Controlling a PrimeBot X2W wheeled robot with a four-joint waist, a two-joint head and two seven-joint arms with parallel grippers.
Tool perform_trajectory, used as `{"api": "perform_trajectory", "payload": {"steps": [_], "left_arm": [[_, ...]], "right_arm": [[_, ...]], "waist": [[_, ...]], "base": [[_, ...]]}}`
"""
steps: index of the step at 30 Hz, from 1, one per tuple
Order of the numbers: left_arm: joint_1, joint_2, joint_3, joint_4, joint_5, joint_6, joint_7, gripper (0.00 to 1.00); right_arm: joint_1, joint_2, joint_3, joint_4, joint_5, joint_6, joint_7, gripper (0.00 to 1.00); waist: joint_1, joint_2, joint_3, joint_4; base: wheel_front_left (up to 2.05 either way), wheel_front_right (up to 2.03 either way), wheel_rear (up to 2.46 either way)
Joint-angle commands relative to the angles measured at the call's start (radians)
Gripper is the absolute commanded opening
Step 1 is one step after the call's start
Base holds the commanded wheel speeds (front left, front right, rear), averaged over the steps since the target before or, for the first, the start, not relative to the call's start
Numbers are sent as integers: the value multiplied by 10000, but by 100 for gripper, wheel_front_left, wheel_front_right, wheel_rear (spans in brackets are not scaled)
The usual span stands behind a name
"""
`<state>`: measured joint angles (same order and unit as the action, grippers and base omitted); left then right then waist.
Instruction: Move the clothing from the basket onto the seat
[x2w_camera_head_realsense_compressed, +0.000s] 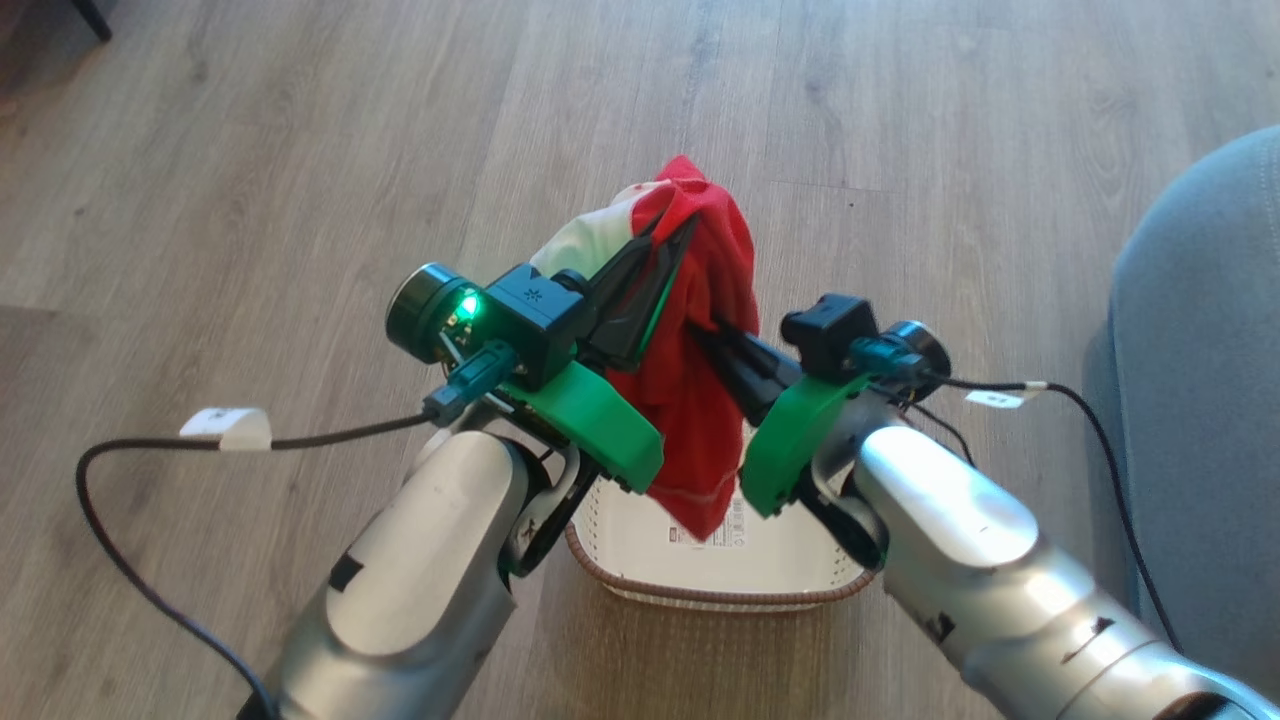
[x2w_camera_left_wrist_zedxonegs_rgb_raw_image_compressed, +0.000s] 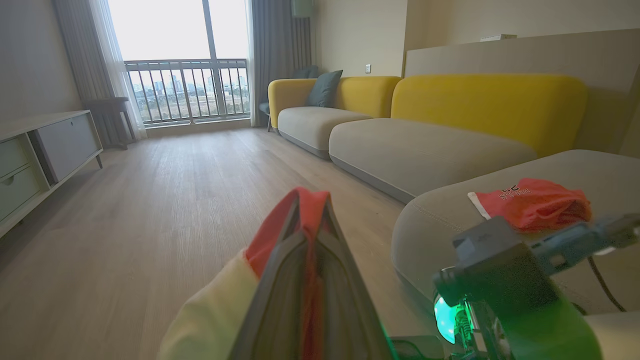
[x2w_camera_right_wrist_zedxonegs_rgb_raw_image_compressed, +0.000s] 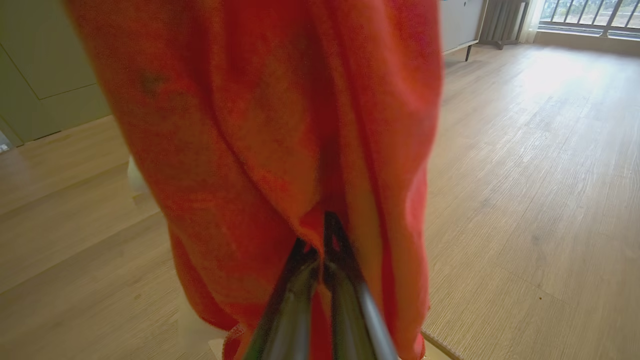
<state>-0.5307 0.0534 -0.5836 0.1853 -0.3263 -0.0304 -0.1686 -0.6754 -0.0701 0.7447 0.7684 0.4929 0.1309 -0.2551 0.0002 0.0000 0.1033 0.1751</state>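
A red and white piece of clothing hangs above the cream basket, its lower end dangling inside the rim. My left gripper is shut on its top fold, seen close in the left wrist view. From the right, my right gripper is shut on the red cloth lower down; in the right wrist view its fingertips pinch a fold of the red fabric. Another red piece with white lettering lies on the grey seat. The seat's rounded corner is to the basket's right.
Wooden floor surrounds the basket. Black cables trail from both wrists. Further grey cushions with yellow backs line the wall. A low cabinet stands at the left, before a balcony window.
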Motion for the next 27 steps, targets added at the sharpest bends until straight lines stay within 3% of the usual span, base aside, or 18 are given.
{"api": "perform_trajectory", "payload": {"steps": [1, 4, 5, 6, 17, 27], "left_arm": [[-400, 53, 313, -304, -74, 63, -71, 0], [-369, 122, 300, -263, -34, 110, -111, 3], [-358, 151, 293, -254, -25, 107, -138, 37], [-311, 200, 312, -192, -70, 96, -177, 100], [-15, 474, 272, 176, -219, -12, -303, 100], [318, 976, 473, 400, -266, 113, -445, 100]], "right_arm": [[-264, 197, -155, -269, 14, -2, -67, 0], [-136, 197, -754, -402, -201, -2, -67, 0], [-77, 197, -967, -439, -325, -2, -67, 0], [64, 197, -1410, -547, -588, -2, -67, 0], [840, 195, -3215, -1655, -1617, -2, -67, 0], [1307, 183, -3957, -2835, -2004, -2, -67, 0]], "waist": [[-2, 0, 5, -32], [-2, 0, 37, -186], [-2, 0, 54, -249], [-2, 0, 76, -394], [-2, 0, 97, -1506], [-2, 0, 316, -4047]], "base": [[0, 0, 0], [0, 0, 0], [0, 0, 0], [0, 0, 0], [0, 0, 0], [0, 0, 0]]}}
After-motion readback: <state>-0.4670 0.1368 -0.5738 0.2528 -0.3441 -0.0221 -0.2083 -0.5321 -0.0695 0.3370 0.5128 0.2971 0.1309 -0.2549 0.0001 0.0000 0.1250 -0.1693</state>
